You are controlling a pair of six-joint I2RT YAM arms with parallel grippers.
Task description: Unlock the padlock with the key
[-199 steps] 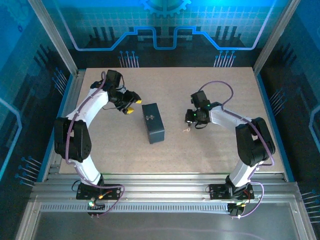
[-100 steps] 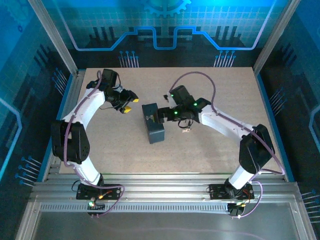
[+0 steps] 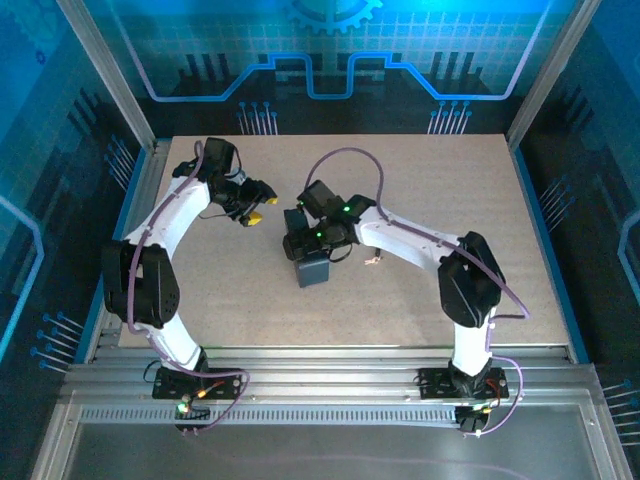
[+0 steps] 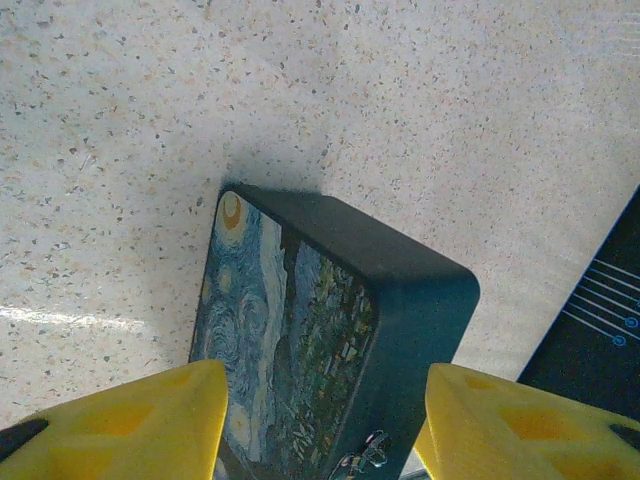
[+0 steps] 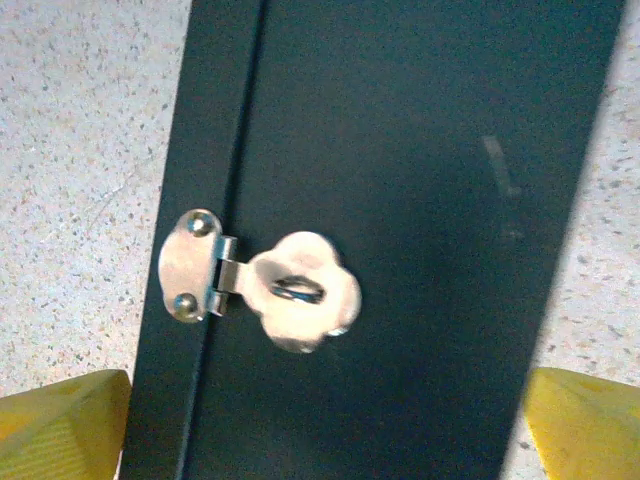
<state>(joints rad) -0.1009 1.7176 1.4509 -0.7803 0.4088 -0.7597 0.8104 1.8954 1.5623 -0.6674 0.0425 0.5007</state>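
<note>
the padlock [image 3: 313, 270] sits on the table [image 3: 420, 180], the key [image 3: 372, 261] to its right.

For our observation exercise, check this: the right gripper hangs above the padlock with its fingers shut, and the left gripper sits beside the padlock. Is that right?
Not quite: the right gripper has its fingers open. The right wrist view shows them spread, one on each side of the padlock. The rest holds: it hangs above, with the left gripper beside the padlock.

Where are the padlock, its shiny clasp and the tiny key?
padlock [image 4: 285, 330]: left wrist view, on its swirly painted face.
shiny clasp [image 5: 330, 300]: right wrist view, on its clover-shaped plate.
key [image 3: 372, 261]: top external view, on its middle.
</note>
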